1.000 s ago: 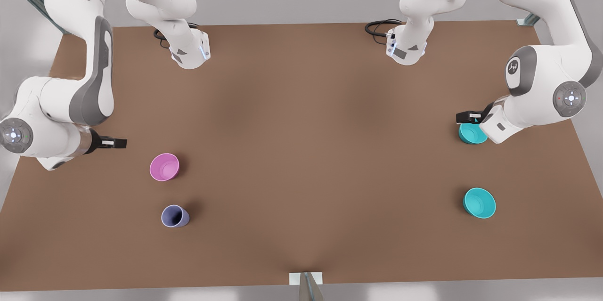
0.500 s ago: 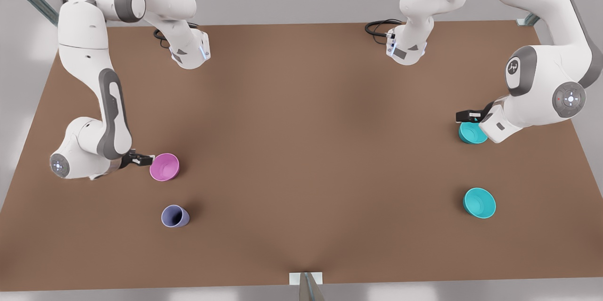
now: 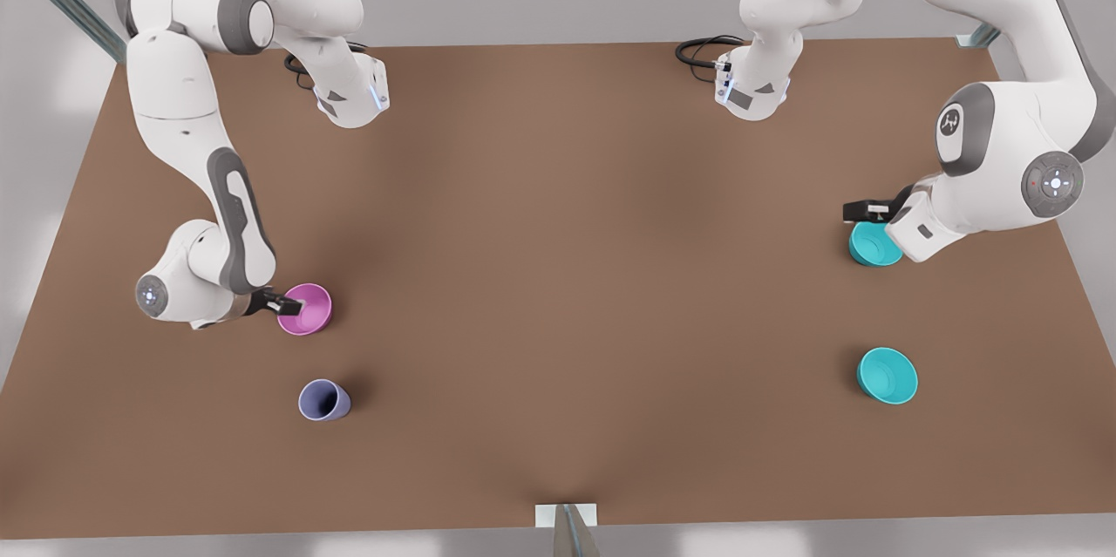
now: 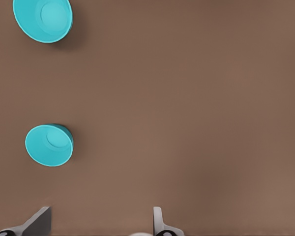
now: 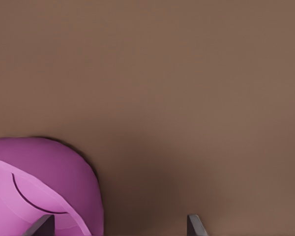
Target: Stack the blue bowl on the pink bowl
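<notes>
hovering at the pink bowl (image 3: 307,309), the right gripper (image 3: 286,306) has its fingers spread apart over the bowl's rim, toward the table's (image 3: 558,278) left edge in the front view. the left gripper (image 3: 865,211), fingers parted, hangs high over the table, away from the blue bowl (image 3: 872,245) near the opposite edge. another teal bowl (image 3: 887,375) and a lavender cup (image 3: 323,400) sit nearer the front edge.
</notes>
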You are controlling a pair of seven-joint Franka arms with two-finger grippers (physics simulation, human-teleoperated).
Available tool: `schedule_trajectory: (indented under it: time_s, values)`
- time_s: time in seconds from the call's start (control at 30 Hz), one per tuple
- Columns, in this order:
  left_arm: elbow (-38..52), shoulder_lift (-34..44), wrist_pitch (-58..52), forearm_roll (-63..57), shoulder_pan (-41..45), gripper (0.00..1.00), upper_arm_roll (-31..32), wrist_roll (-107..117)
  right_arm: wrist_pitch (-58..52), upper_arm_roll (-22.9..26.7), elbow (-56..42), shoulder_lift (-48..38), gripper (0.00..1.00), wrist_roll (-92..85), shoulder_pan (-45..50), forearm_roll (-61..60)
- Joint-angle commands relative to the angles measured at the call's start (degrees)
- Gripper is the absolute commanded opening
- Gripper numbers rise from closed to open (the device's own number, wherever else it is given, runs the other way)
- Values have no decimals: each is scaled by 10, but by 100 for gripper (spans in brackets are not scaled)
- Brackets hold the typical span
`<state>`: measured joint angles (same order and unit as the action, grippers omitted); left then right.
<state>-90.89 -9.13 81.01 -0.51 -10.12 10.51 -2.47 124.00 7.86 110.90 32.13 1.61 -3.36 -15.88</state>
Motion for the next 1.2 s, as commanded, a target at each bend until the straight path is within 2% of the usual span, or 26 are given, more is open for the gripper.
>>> schedule_trajectory:
  time_s: [0.0,0.03,0.07,0.1,0.17,0.2,0.23,0.27,0.37,0.43,0.5,0.57,0.6,0.73,0.83,0.93,1.1,1.13,1.17]
  values:
    - [2,1,-9,0,0,100,0,0,13,-1,3,-1,100,9,1,-14]
    - [2,1,-9,0,0,100,0,0,6,-2,3,-3,100,9,1,-14]
    - [2,1,-9,0,1,100,0,0,5,-2,3,-3,93,8,2,-14]
    - [3,1,-9,0,1,100,0,0,-2,-2,3,-4,68,6,2,-14]
    - [3,3,-10,0,2,100,1,0,-7,-3,3,-5,37,4,3,-14]
    - [3,3,-10,0,2,100,1,0,-9,-3,3,-6,32,4,4,-14]
    - [3,3,-12,0,2,100,1,0,-10,-4,2,-7,24,6,5,-14]
    - [3,3,-12,0,2,100,1,0,-22,-4,0,-8,21,8,11,-14]
    - [3,3,-14,0,1,100,0,0,-49,-4,-7,-21,21,8,13,-13]
    - [3,3,-18,0,1,100,1,0,-118,-7,-33,-41,21,2,21,-13]
    - [3,3,-19,0,1,100,1,0,-160,-11,-38,-69,21,17,72,-65]
    - [3,3,-26,1,1,100,0,1,-159,-10,-61,-66,21,113,142,-114]
    - [3,4,-30,1,1,100,1,1,-158,-11,-80,-54,21,160,168,-131]
    - [3,3,-35,1,1,100,1,1,-141,-11,-308,93,21,522,316,-194]
    - [2,3,-35,1,1,100,0,1,-46,-12,-416,184,21,724,392,-201]
    - [2,3,-34,1,1,100,1,1,34,-12,-431,216,21,784,434,-216]
    - [2,3,-34,1,1,100,0,1,48,-12,-445,247,21,784,445,-216]
    - [2,3,-34,1,2,100,1,1,49,-20,-445,247,28,781,445,-216]
    - [2,3,-34,1,2,100,0,1,54,-21,-445,252,94,780,445,-216]
